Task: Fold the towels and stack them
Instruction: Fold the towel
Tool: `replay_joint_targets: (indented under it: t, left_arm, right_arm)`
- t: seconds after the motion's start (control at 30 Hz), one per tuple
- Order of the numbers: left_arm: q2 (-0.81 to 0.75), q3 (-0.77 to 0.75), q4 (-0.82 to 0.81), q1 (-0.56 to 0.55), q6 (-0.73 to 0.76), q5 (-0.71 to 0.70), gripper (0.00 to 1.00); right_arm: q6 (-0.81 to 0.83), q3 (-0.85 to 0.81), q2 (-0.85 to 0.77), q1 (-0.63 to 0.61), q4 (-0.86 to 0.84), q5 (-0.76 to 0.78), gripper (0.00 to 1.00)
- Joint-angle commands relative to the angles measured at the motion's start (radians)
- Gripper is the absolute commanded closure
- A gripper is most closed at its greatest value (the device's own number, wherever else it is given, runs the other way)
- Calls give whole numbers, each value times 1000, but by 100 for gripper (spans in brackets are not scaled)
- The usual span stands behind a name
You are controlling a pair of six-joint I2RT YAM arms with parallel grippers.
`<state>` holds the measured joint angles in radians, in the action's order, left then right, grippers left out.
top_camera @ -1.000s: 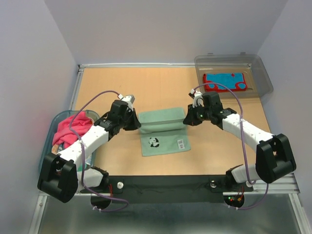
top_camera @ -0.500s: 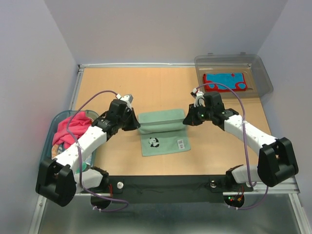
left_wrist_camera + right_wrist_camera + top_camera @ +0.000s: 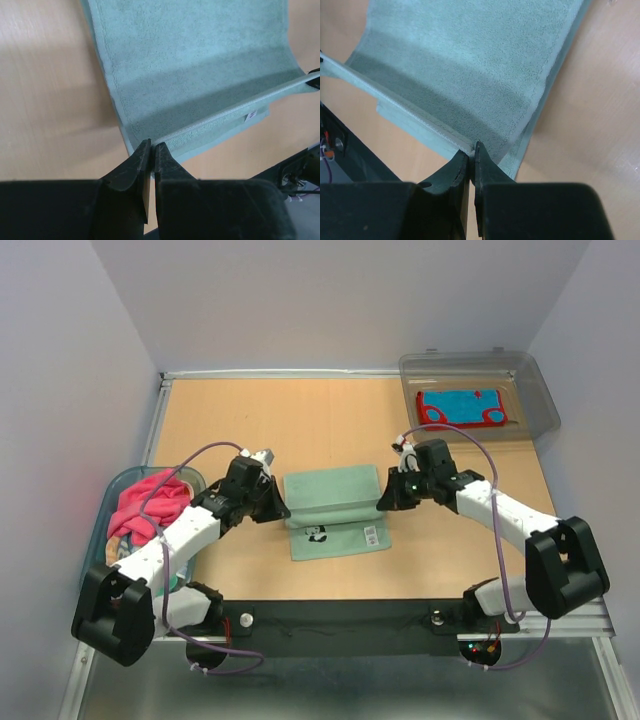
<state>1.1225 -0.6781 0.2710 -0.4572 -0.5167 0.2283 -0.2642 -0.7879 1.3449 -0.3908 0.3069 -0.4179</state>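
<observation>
1. Smooth tan wood-grain surface [image 3: 330,410], metal-edged, set between plain pale walls.
2. Blue-rimmed oval tub [image 3: 118,480] at the left holds a crumpled pink towel [image 3: 145,505]. The clear grey bin [image 3: 530,380], far right, holds a flat blue-red towel [image 3: 462,408].
3. Pale teal terry towel [image 3: 335,495] lies mid-surface, one long edge lifted taut above its panda-printed layer.
4. Left hand [image 3: 151,146] and right hand [image 3: 472,147] each pinch a corner of that edge.

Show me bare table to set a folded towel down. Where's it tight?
Biggest bare patch: far table, between the teal towel and the back rail, left of the clear bin. Also a narrow strip between the towel and the black base bar. Tight: centre, where left gripper and right gripper pinch the towel; left edge by the tub.
</observation>
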Motion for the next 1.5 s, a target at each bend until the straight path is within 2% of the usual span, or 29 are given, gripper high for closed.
replay_joint_targets:
  t: [0.0,0.3,0.67,1.13,1.23,1.47]
  left_arm:
    - [16,51,59,14,1,-95,100]
    - [74,95,-4,-30,-26,-90,100]
    - [200,100,-58,-54,-51,-156,100]
    - [410,-106,-39,-3,41,-283,100]
    - [410,-123,-27,-1,56,-290,100]
    - [289,-87,-16,0,50,-305,100]
  right_arm:
    - [0,19,46,24,40,145,99]
    - [-29,27,105,24,41,137,99]
    - [-41,18,206,24,32,183,99]
    - [-29,-106,362,36,-32,238,99]
    - [-29,-119,350,38,-31,235,99]
    - [-27,-80,246,38,-31,211,99]
